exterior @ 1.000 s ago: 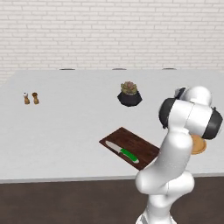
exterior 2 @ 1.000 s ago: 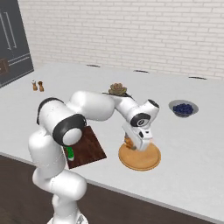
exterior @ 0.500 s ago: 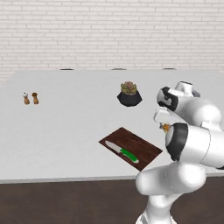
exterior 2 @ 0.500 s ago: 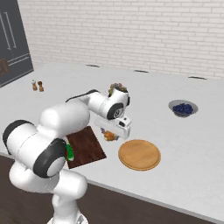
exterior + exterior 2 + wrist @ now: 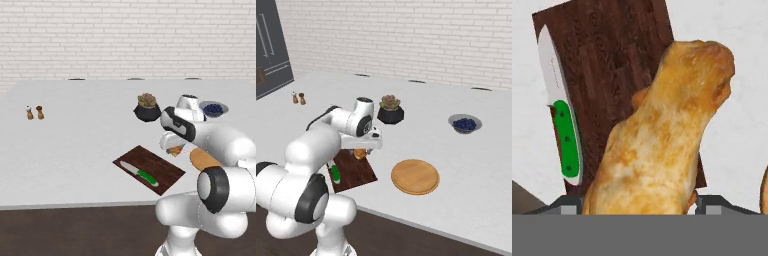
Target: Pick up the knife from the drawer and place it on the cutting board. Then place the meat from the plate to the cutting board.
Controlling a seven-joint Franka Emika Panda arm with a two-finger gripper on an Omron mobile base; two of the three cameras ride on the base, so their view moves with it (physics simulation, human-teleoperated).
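Observation:
My gripper [image 5: 362, 151] is shut on the meat [image 5: 360, 153], a lumpy golden-brown piece held just above the right end of the cutting board [image 5: 356, 174]. In the hand view the meat [image 5: 662, 135] rises between the finger tips, over the board [image 5: 612, 60]. The knife [image 5: 563, 135], with its green handle, lies along the board's edge. From the left base view the knife [image 5: 141, 174] rests on the board [image 5: 161, 166], with the meat [image 5: 175, 150] beside my gripper [image 5: 173, 148]. The round wooden plate [image 5: 415, 176] sits bare to the right. The drawer is out of view.
A plant in a black pot [image 5: 390, 110] stands behind the board. A bowl of dark berries [image 5: 464, 123] is at the far right. Salt and pepper shakers [image 5: 34, 112] stand far left. Dark cabinet doors [image 5: 271, 45] rise at the left. The counter's front edge runs close below the board.
The arm has swung left from over the plate to over the cutting board's right end, carrying the meat. The plate is now bare.

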